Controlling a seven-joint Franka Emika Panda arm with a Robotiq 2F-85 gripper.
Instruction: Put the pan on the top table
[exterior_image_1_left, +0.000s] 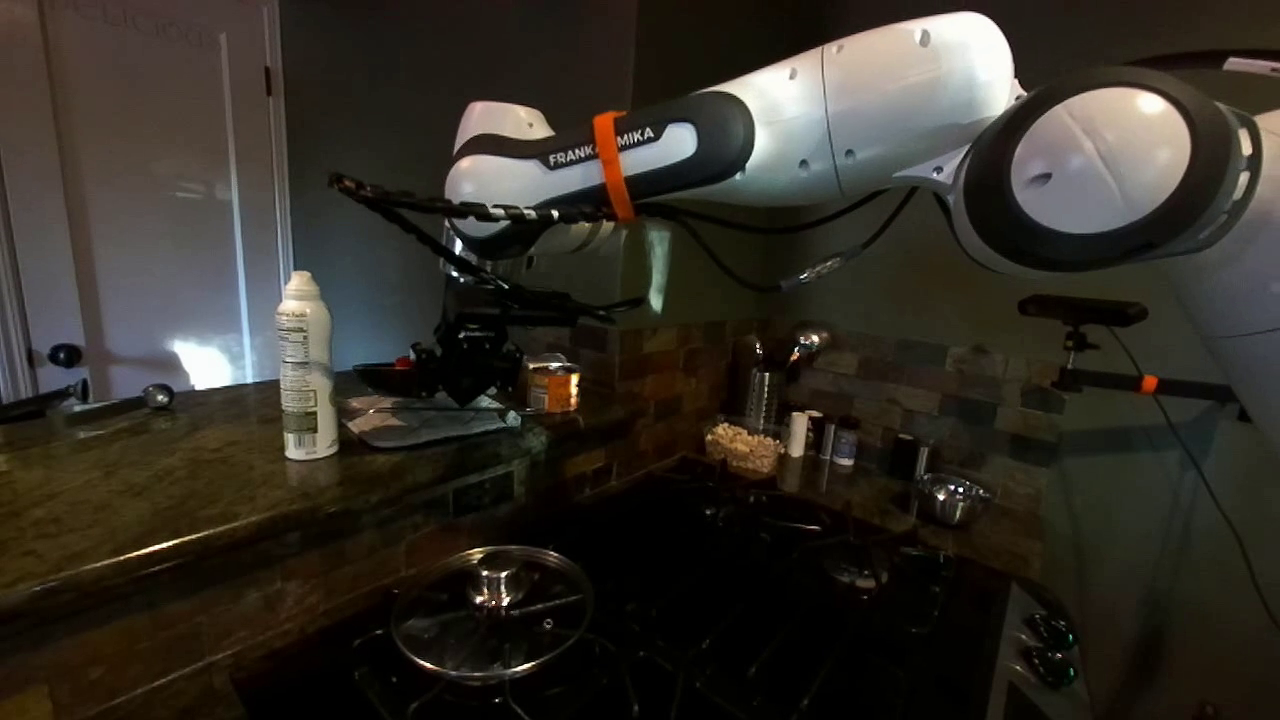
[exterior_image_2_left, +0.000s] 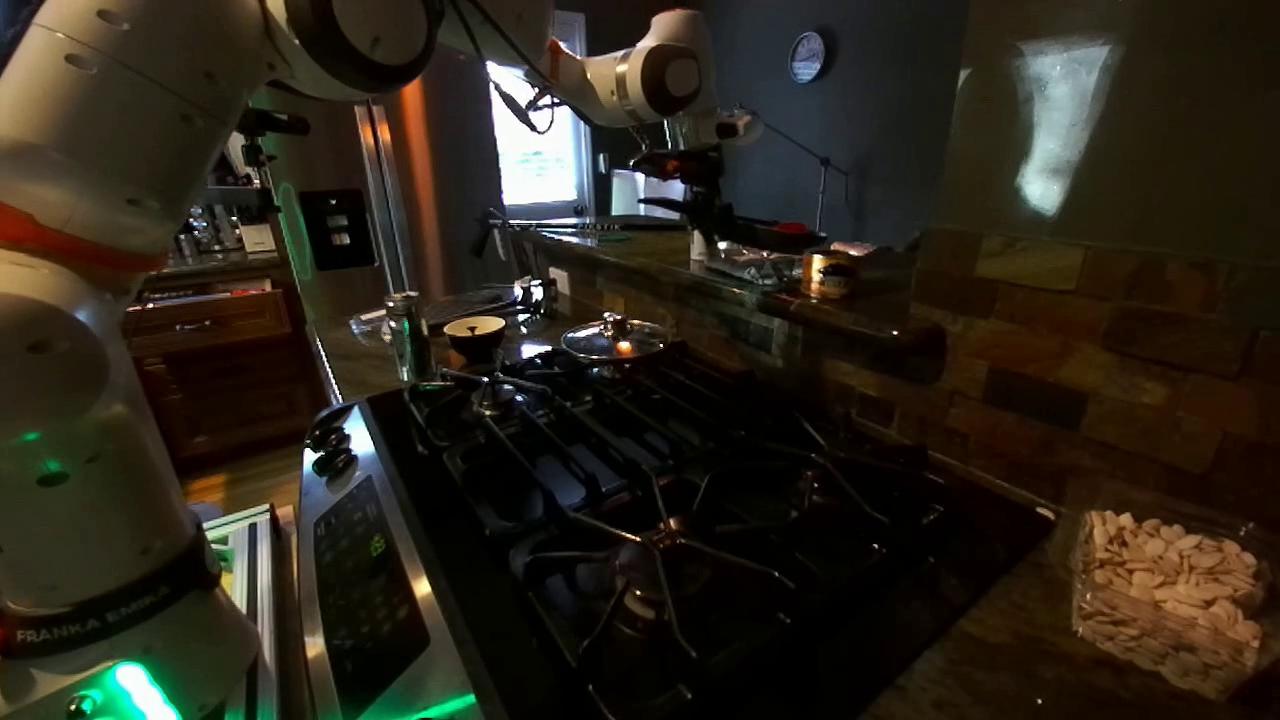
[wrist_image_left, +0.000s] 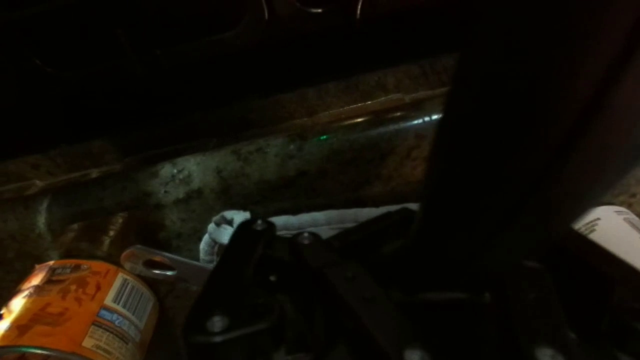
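The pan (exterior_image_1_left: 378, 380) is up at the raised stone surface (exterior_image_1_left: 150, 480), touching down or not I can't see, right by the tool (exterior_image_1_left: 465, 385). The tool's shut, but can't tell whether it's got the pan; all black on black. Pan looks roughly level, which makes sense with that red thing (exterior_image_2_left: 793, 228) seemingly inside. My guess: the tool's low between the white bottle (exterior_image_1_left: 307, 370) and orange can (exterior_image_1_left: 556, 388) because that's handy set-down space. Glass lid (exterior_image_1_left: 492, 620) is on the stovetop (exterior_image_2_left: 750, 650), probably freeing room.
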